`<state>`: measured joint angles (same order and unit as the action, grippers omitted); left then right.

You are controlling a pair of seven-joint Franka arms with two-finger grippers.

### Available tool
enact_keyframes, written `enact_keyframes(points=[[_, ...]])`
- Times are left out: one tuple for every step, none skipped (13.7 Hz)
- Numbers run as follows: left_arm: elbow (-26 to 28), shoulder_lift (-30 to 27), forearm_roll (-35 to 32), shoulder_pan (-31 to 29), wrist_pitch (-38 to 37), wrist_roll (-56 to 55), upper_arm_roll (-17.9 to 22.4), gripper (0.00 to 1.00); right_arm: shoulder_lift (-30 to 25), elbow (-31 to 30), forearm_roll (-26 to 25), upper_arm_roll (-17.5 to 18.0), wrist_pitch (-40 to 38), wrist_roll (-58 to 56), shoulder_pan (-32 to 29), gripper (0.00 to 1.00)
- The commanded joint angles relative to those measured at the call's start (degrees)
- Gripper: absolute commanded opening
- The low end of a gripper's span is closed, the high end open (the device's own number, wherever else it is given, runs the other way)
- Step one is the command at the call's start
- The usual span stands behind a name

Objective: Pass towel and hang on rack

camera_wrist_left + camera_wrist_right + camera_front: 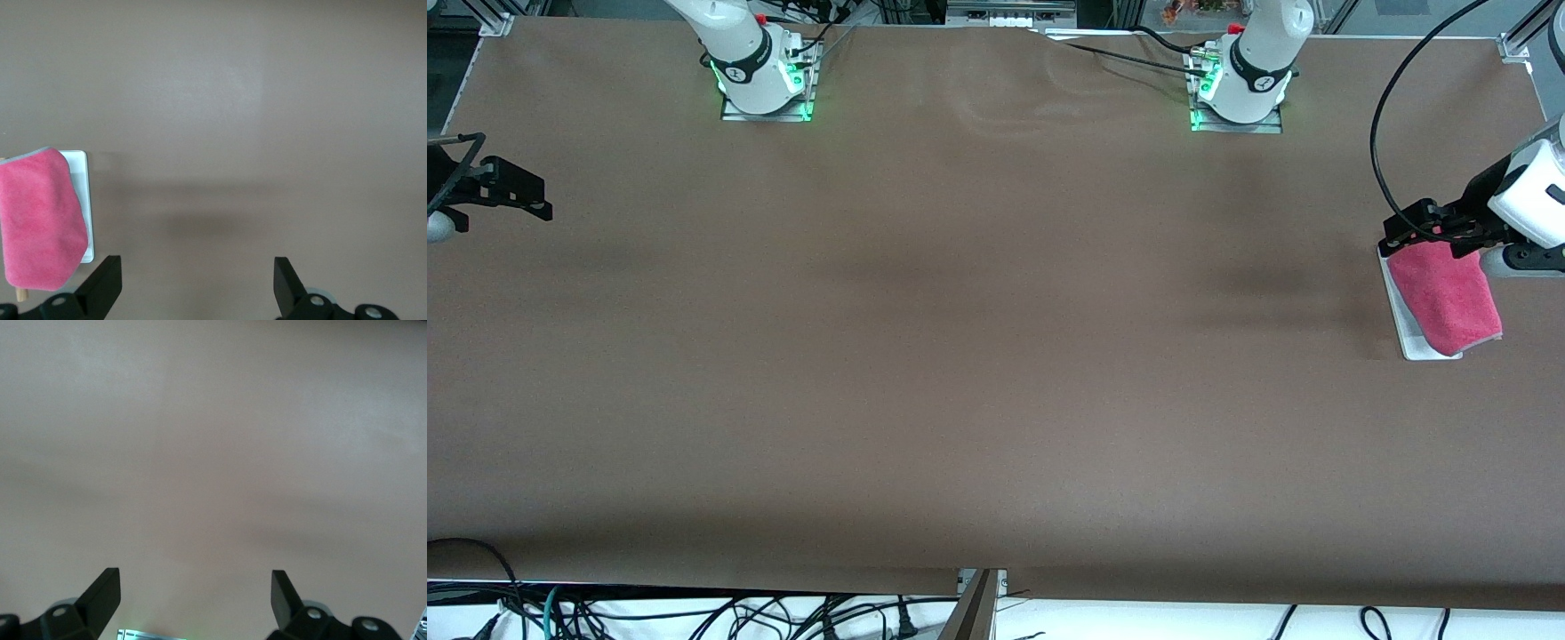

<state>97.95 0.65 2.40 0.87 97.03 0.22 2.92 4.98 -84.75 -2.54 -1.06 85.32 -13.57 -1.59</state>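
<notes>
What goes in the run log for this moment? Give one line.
towel: draped on rack | left tool: open, beside rack | right tool: open, waiting at table's end

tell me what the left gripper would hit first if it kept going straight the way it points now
Probably only the bare table. The left gripper is open and empty, and its wrist view shows brown tabletop ahead between the fingers. The towel, draped on the rack, sits off to one side of that line.

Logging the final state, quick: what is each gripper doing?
Left gripper: open, empty, beside the towel draped on the rack.
Right gripper: open, empty, over bare table.
</notes>
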Motion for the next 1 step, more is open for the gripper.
enact_keyframes(points=[[1.7,-1.7,-1.4,1.1,0.7,-0.9,0.4,1.00,-0.4,-0.5,1.0,0.4,0.6,-0.6,-0.7,1.00]])
